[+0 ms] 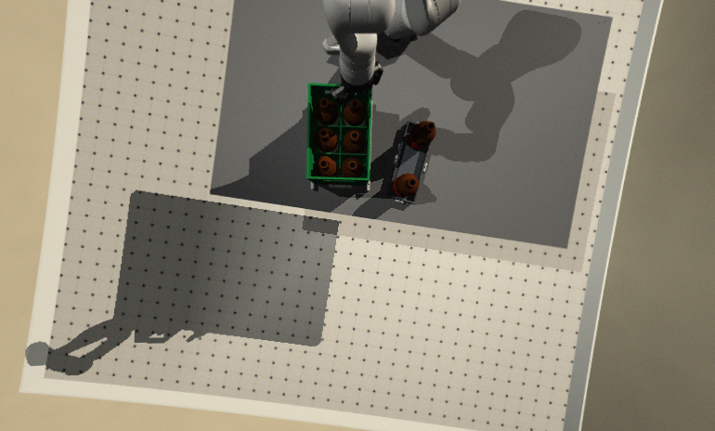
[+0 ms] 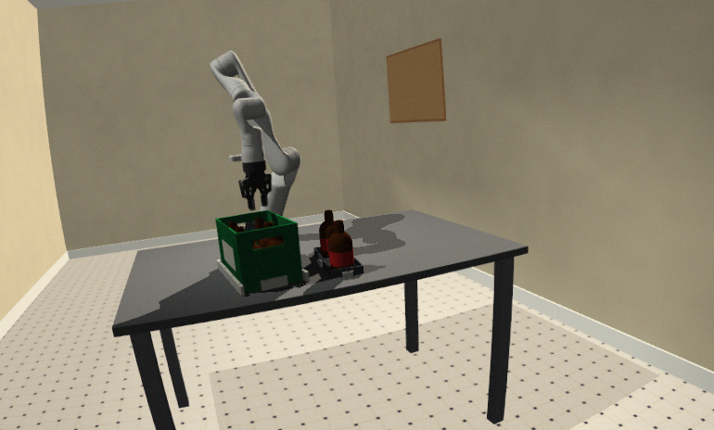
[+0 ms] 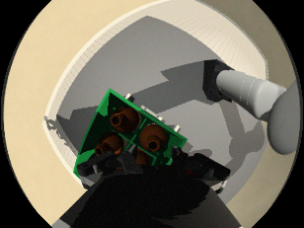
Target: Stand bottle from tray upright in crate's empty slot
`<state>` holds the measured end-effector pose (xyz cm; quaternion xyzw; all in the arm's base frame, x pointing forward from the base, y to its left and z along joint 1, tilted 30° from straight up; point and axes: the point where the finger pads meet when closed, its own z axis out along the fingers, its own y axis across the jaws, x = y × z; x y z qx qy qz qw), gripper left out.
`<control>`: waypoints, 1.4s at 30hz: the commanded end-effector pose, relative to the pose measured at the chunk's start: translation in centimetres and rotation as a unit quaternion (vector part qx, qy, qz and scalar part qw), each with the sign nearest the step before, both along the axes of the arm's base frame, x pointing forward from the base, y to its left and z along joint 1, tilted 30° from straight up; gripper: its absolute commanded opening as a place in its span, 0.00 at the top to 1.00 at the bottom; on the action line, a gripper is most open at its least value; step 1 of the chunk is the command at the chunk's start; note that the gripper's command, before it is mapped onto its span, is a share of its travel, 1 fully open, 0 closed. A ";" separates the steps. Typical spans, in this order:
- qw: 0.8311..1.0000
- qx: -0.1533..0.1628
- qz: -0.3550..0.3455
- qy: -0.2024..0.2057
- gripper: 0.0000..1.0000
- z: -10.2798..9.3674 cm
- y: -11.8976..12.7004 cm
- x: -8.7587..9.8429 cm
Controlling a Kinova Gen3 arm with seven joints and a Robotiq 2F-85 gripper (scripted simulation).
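The green crate (image 1: 309, 134) (image 2: 272, 267) (image 3: 96, 126) has two columns of three slots. A brown bottle shows in every slot in the top view, including one (image 1: 354, 112) at the back right; they look upright. My gripper (image 2: 258, 206) (image 3: 154, 151) is part open, with nothing between its fingers. It points down just above the crate's back part, and the arm partly hides it in the top view. The dark tray (image 1: 410, 160) (image 2: 357, 270) stands right of the crate. It bears a front bottle (image 1: 406, 184) (image 2: 340, 253) and, at its back, bottle shapes that overlap.
The grey table (image 1: 510, 198) (image 2: 429, 240) carries the crate and the tray near its front edge. A narrow gap lies between them. The arm (image 1: 357, 53) (image 2: 252, 141) reaches in from the back. The crate's rim and the bottle necks lie close below the fingers.
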<state>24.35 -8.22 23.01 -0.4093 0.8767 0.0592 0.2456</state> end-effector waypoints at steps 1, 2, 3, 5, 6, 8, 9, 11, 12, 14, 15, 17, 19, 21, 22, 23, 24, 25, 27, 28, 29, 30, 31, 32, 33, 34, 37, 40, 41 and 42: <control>1.000 0.002 -0.007 -0.004 0.36 0.8 -0.6 -0.1; 1.000 0.002 -0.007 -0.004 0.36 1.0 -0.6 -0.2; 1.000 0.002 -0.007 -0.004 0.36 1.2 -0.7 -0.3; 1.000 0.002 -0.007 -0.004 0.36 1.6 -0.8 -0.5; 1.000 0.002 -0.007 -0.004 0.36 1.8 -0.9 -0.6; 1.000 0.002 -0.007 -0.004 0.36 2.1 -1.0 -0.7; 1.000 0.002 -0.007 -0.004 0.36 2.2 -1.1 -0.8; 1.000 0.002 -0.007 -0.004 0.36 2.2 -1.1 -0.8; 1.000 0.002 -0.007 -0.004 0.36 2.4 -1.1 -0.8; 1.000 0.002 -0.007 -0.004 0.36 2.6 -1.2 -0.9; 1.000 0.002 -0.007 -0.004 0.36 2.7 -1.2 -1.0; 1.000 0.002 -0.007 -0.004 0.36 2.8 -1.3 -1.1; 1.000 0.002 -0.007 -0.004 0.36 2.9 -1.3 -1.1; 1.000 0.002 -0.007 -0.004 0.36 3.0 -1.3 -1.1; 1.000 0.002 -0.007 -0.004 0.36 3.0 -1.3 -1.1; 1.000 0.002 -0.007 -0.004 0.36 3.0 -1.3 -1.1; 1.000 0.002 -0.007 -0.004 0.36 3.0 -1.3 -1.1; 1.000 0.002 -0.007 -0.004 0.36 3.0 -1.3 -1.2; 1.000 0.002 -0.007 -0.004 0.36 3.0 -1.3 -1.2; 1.000 0.002 -0.007 -0.004 0.36 3.0 -1.3 -1.2; 1.000 0.002 -0.007 -0.004 1.00 3.0 -1.3 -1.2; 1.000 0.002 -0.007 -0.004 1.00 3.0 -1.3 -1.2; 1.000 0.002 -0.007 -0.004 1.00 3.0 -1.3 -1.2; 1.000 0.002 -0.007 -0.004 1.00 3.0 -1.3 -1.2; 1.000 0.002 -0.007 -0.004 1.00 3.0 -1.3 -1.2; 1.000 0.002 -0.007 -0.004 1.00 3.0 -1.3 -1.2; 1.000 0.002 -0.007 -0.004 1.00 3.0 -1.3 -1.2; 1.000 0.002 -0.007 -0.004 1.00 3.0 -1.3 -1.2; 1.000 0.002 -0.007 -0.004 1.00 3.0 -1.3 -1.2; 1.000 0.002 -0.007 -0.004 1.00 3.0 -1.3 -1.2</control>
